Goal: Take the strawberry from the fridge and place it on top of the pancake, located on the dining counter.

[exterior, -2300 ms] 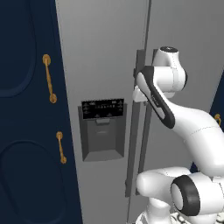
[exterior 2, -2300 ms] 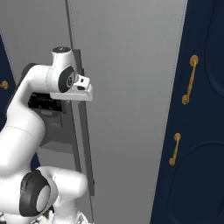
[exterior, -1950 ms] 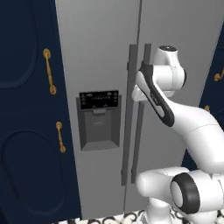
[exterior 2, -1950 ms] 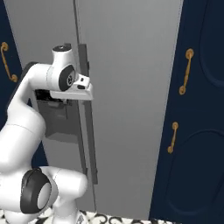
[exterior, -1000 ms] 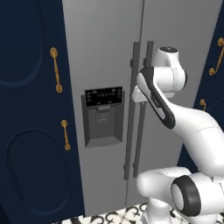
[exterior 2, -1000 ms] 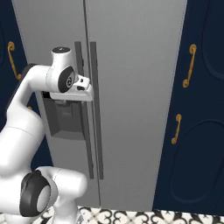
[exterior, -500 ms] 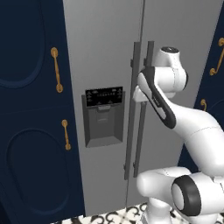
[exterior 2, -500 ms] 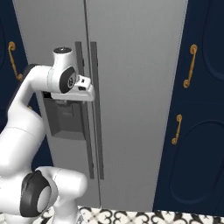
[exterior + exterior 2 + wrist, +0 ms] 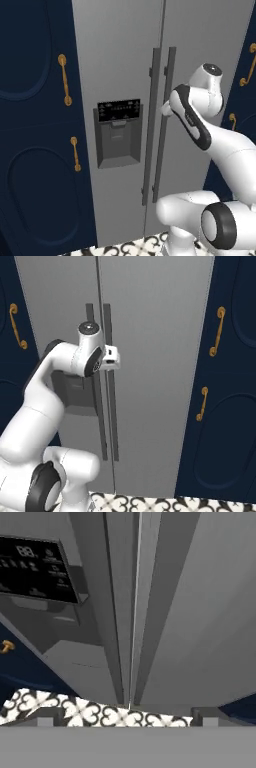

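Left base view: fridge (image 9: 120, 60) unchanged, doors shut.

fridge (image 9: 200, 612) doors closed | handles (image 9: 112, 612) centred | dispenser panel (image 9: 35, 567) left (patterned floor (image 9: 100, 712) below)

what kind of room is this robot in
Most likely a home kitchen: a tall grey two-door fridge with a black dispenser panel stands between navy cabinets with gold handles, above a patterned tile floor.

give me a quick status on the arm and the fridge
End effector up close to the fridge handles, holding nothing, open or shut unclear. Both fridge doors shut. Strawberry not reached yet. Nothing blocking the doors.
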